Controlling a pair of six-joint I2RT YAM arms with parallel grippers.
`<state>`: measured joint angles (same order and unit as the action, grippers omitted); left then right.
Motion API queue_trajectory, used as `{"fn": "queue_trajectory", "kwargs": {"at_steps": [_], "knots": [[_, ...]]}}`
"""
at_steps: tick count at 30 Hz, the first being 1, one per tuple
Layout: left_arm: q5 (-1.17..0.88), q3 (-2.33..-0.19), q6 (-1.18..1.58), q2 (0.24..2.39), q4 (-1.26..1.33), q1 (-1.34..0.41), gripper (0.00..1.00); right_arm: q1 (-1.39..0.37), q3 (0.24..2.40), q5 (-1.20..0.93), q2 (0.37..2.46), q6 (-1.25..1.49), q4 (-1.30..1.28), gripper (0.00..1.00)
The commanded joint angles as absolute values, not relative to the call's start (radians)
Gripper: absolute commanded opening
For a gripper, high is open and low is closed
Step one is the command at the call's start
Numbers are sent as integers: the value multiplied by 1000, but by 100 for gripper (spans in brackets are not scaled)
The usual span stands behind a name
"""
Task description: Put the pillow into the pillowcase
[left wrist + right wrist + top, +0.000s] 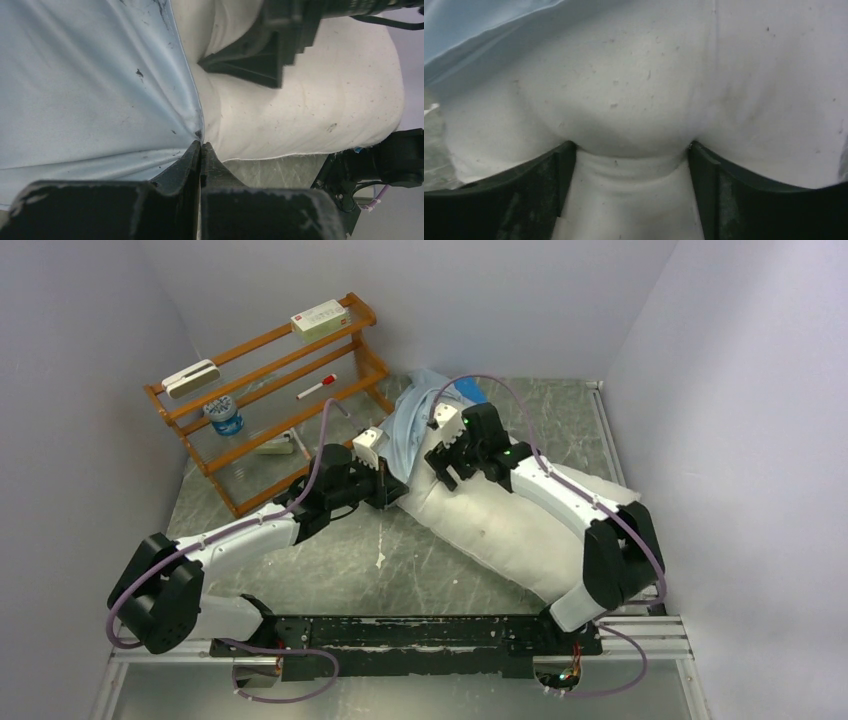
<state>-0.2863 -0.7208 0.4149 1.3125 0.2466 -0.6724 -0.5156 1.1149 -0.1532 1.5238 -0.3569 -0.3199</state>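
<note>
The plump white pillow (pixel 520 525) lies slanted across the table's middle and right. Its far end goes into the wrinkled pale-blue pillowcase (pixel 415 410). My left gripper (pixel 386 485) is shut on the pillowcase's edge beside the pillow's left side. In the left wrist view the left gripper (pixel 201 146) pinches the pillowcase (pixel 90 90) hem where it meets the pillow (pixel 310 105). My right gripper (pixel 447 466) is open and pressed down onto the pillow near the sack's mouth. In the right wrist view the pillow (pixel 649 75) bulges between the wide jaws of the right gripper (pixel 630 150), and the pillowcase (pixel 469 25) shows top left.
A wooden rack (pixel 265 390) stands at the back left with small boxes, a marker and a cup. A bright-blue flat piece (pixel 468 391) pokes out behind the pillowcase. Grey walls close in on three sides. A metal rail (pixel 400 635) runs along the near edge.
</note>
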Motion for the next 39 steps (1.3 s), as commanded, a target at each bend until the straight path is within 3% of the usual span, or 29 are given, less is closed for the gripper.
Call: {"fn": "queue_trajectory", "kwargs": {"at_steps": [1, 3, 5, 10, 15, 20, 32, 39], "knots": [[-283, -725, 429, 1295, 299, -683, 5, -520, 1140, -120, 1626, -303, -302, 74], [-289, -734, 426, 1288, 296, -683, 5, -519, 1183, -106, 1638, -261, -311, 28], [-291, -756, 417, 1283, 283, -683, 5, -518, 1208, -119, 1616, -224, -292, 0], [-319, -895, 391, 1282, 215, -684, 5, -507, 1237, -169, 1472, -26, -187, 0], [-397, -1167, 306, 1316, 45, -684, 5, -503, 1249, 39, 1313, 193, -98, 0], [-521, -1281, 341, 1321, 95, -685, 5, -459, 1255, 108, 1215, 347, -38, 0], [-728, -1258, 426, 1419, 268, -762, 5, -403, 1214, 339, 1175, 659, 70, 0], [-785, -1259, 380, 1448, 284, -820, 5, -387, 1217, 397, 1163, 691, 184, 0]]}}
